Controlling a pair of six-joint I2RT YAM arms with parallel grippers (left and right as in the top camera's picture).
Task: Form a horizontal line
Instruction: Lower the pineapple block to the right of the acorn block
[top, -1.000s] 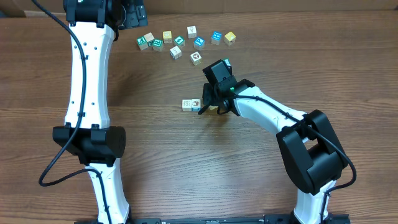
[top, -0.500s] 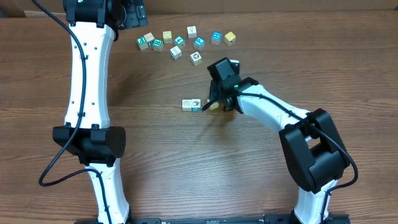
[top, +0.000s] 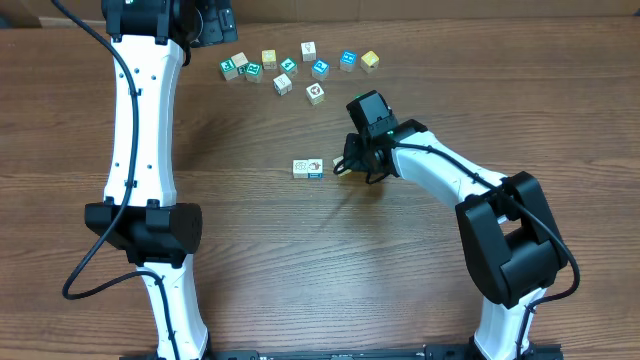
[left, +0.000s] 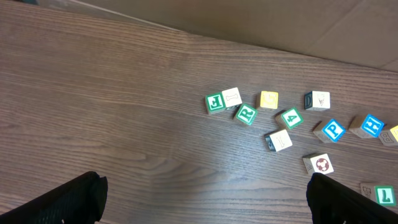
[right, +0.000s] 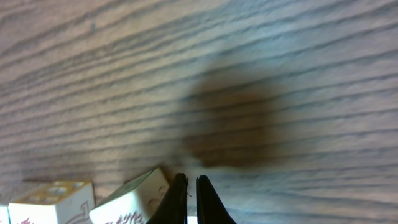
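Two lettered wooden blocks lie side by side in mid-table. A third block sits just to their right with a small gap. My right gripper is low over the table, its shut fingers against that third block's right side. In the right wrist view the shut fingers hold nothing, and the tilted block touches the left finger, with another block further left. My left gripper is open and empty, high over the far left of the table.
Several loose blocks are scattered along the back of the table, from a green J block to a yellow block. The left arm's white links stand down the left side.
My right arm has swung to the right and back, the gripper shifting from over the third block to its right side. The left arm has not moved.
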